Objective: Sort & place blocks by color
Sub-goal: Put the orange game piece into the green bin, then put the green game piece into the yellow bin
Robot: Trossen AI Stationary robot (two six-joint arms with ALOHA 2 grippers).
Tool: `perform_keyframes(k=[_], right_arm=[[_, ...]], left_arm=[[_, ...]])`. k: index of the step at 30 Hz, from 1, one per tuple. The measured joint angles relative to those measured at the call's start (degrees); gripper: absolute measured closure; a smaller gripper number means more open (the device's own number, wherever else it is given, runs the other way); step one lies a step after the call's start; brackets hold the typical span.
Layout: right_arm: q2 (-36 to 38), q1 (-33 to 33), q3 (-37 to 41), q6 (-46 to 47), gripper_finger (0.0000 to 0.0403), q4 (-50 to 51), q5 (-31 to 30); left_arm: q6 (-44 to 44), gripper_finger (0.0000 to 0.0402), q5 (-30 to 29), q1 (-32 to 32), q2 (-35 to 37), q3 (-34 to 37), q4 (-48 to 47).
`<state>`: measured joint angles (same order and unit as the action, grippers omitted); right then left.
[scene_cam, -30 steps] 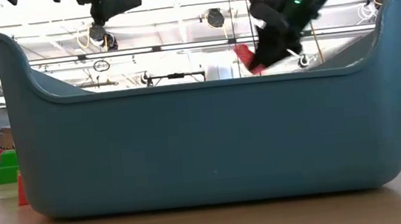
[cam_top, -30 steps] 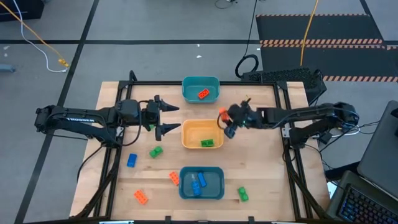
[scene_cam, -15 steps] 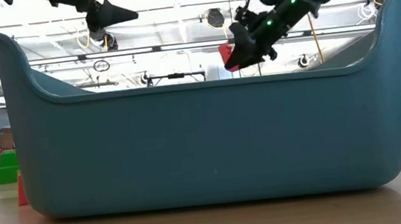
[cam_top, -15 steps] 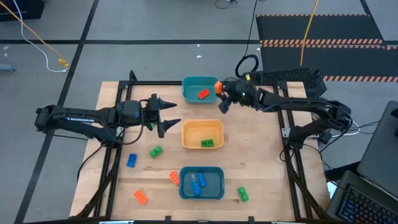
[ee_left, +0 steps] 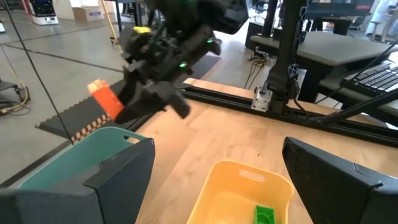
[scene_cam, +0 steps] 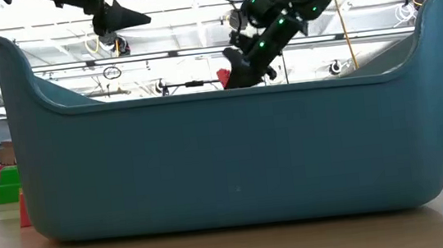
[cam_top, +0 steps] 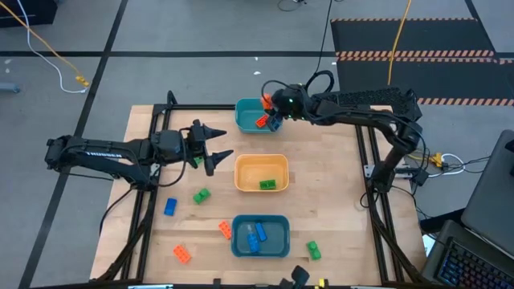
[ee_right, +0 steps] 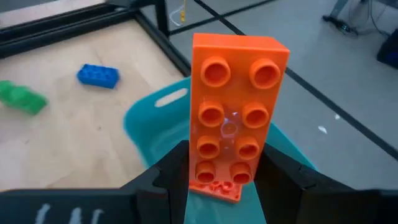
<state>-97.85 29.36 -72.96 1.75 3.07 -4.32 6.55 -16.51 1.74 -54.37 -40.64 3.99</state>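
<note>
Wooden bench (cam_top: 337, 201) below, the right pincer (cam_top: 273, 115) is clamped on an orange block (ee_right: 236, 134) over the far teal bin (cam_top: 245, 120). Letting go off-center might bounce it out. Left pincer (cam_top: 215, 143) waits, spread apart.

Teal bins: two were there, one (cam_top: 247, 107) at 12 o'clock and one (cam_top: 283, 238) at 6 o'clock from the middle bin.
Yellow-orange bin (cam_top: 241, 172): just one.
Orange blocks: four. One orange block (ee_right: 236, 124) was in the right gripper (cam_top: 275, 107), one (cam_top: 263, 121) in the 12 o'clock bin, and two (cam_top: 226, 229) (cam_top: 181, 254) loose.
Green blocks: four I could count (cam_top: 267, 185) (cam_top: 201, 195) (cam_top: 313, 251).
Blue blocks: three, one loose (cam_top: 170, 207) and two binned (cam_top: 254, 234).
</note>
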Motion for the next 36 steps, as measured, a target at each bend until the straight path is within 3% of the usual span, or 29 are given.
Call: perform_keyframes(k=[10, 26, 32, 36], right_arm=[[-3.6, 1.8, -1.7, 0.2, 0.0259, 5.4, -3.3], [-3.5, 1.7, -1.6, -2.8, 0.0153, 10.0, -3.1], [-0.5, 0.9, -1.5, -5.1, 0.0137, 14.6, -3.0], [4.0, -1.8, -1.2, -6.2, 0.0143, 15.3, 0.8]], left_arm=[[0.3, 0.0046, 0.0, 0.0, 0.0, 0.0, -1.9], [1.8, 0.0046, 0.0, -0.1, 0.0, 0.0, -2.6], [1.7, 0.0046, 0.0, -0.4, 0.0, 0.0, -6.6], [5.7, 0.0046, -5.9, 1.1, 0.0, 0.0, -11.8]])
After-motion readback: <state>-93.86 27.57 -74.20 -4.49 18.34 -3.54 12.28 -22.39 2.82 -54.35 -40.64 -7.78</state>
